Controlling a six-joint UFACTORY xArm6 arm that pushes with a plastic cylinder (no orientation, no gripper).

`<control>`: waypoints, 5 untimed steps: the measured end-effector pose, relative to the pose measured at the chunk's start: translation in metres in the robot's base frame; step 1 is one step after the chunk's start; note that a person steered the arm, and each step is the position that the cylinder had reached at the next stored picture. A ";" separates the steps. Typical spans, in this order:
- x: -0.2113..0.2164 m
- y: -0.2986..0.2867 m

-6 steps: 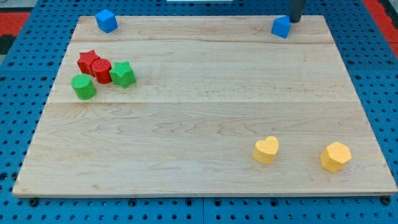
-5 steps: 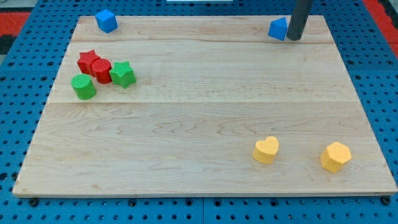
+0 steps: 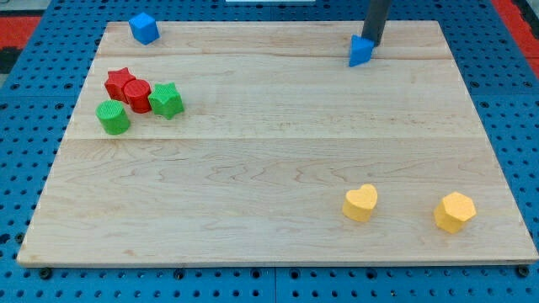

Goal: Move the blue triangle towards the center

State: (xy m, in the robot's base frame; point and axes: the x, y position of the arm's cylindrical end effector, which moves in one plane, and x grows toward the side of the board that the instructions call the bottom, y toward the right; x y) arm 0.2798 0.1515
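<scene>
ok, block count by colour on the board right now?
Blue: 2, the blue triangle and the blue cube
Red: 2, the red star and the red cylinder
Green: 2, the green star and the green cylinder
Yellow: 2, the yellow heart and the yellow hexagon
Total: 8
My tip touches the blue triangle's upper right.

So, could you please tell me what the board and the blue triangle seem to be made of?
The board looks like pale wood with a smooth finish: grain lines and plank seams show. The blue triangle, touching my tip, looks like matte plastic, uniformly coloured; it could be painted wood.
</scene>
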 end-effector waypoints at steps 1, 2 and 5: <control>0.024 -0.017; 0.007 -0.005; 0.064 -0.167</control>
